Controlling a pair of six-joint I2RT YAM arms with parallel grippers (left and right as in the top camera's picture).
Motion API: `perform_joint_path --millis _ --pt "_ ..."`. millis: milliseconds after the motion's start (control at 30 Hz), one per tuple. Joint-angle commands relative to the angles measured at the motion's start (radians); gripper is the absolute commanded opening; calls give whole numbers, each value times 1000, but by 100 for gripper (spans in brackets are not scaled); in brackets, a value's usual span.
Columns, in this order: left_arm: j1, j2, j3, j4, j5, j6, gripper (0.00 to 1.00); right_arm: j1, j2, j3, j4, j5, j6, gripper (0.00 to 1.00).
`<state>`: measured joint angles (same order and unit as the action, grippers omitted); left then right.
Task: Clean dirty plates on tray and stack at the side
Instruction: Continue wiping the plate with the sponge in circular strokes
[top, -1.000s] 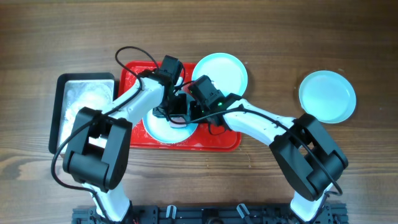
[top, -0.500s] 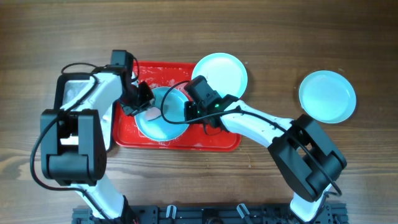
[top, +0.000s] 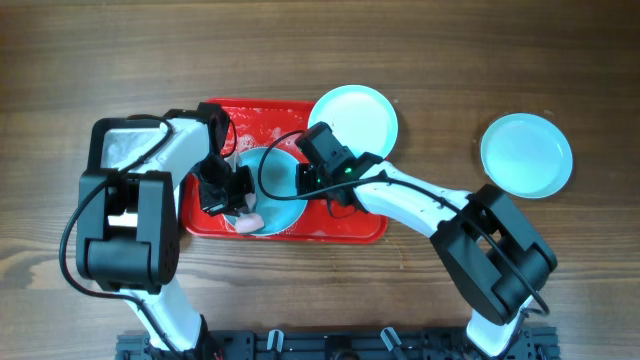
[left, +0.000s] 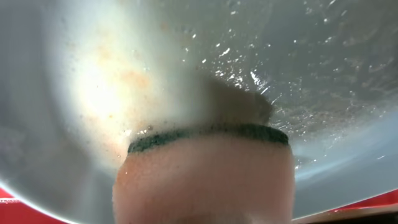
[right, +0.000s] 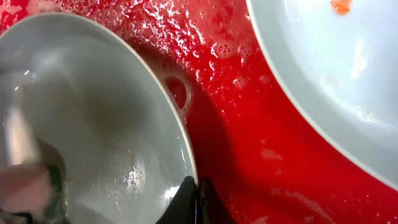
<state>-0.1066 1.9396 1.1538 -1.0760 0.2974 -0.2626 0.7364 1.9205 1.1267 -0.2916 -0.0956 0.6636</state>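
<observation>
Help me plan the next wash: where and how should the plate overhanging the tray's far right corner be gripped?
Pinch the plate by its thin rim, jaws above and below, from the far right, where it seems to overhang the tray and leave room underneath. It looks too wide to span.

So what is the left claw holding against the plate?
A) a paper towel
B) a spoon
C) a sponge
C: a pink sponge with a green scrubby layer is pressed on the wet, soapy plate.
</observation>
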Motion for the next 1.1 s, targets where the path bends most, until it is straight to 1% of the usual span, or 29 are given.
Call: perform_joint_path --millis 0,133,167,200,267,333,400,467,533,733,800,867,900,933,1000,1067 --pt "-21 71 -56 163 -18 -12 4 7 20 -3 -3 4 -10 4" --pt "-49 71 -56 420 -44 -134 4 6 20 -3 -3 4 -9 4" --pt "-58 71 -56 458 -61 -153 4 7 20 -3 -4 4 -9 4" --pt "-74 71 -56 509 -105 -185 4 7 20 -3 -4 2 -10 4" --pt "-99 71 -56 558 -209 -234 4 7 20 -3 -4 -3 -10 4" --pt "-133 71 -56 588 -375 -301 4 7 20 -3 -5 -3 -10 4" --pt "-158 71 -56 594 -486 -328 4 7 20 -3 -5 -3 -10 4" --pt "-174 71 -56 584 -538 -329 4 7 20 -3 -5 -3 -10 4" --pt "-179 71 -56 537 -552 -329 4 7 20 -3 -5 -3 -10 4" --pt "-139 71 -58 251 -551 -329 4 7 20 -3 -3 -11 -10 4" --pt "-104 71 -59 200 -506 -307 4 7 20 -3 0 -22 -14 4" --pt "-64 71 -59 206 -354 -192 4 7 20 -3 3 -35 -13 4" --pt "-52 71 -59 215 -297 -155 4 7 20 -3 4 -37 -13 4" --pt "-35 71 -59 236 -192 -95 4 7 20 -3 5 -37 -11 4" --pt "-13 71 -59 280 -38 -27 4 7 20 -3 7 -46 -9 4" --pt "-5 71 -59 318 68 19 4 7 21 -3 11 -61 -8 4"
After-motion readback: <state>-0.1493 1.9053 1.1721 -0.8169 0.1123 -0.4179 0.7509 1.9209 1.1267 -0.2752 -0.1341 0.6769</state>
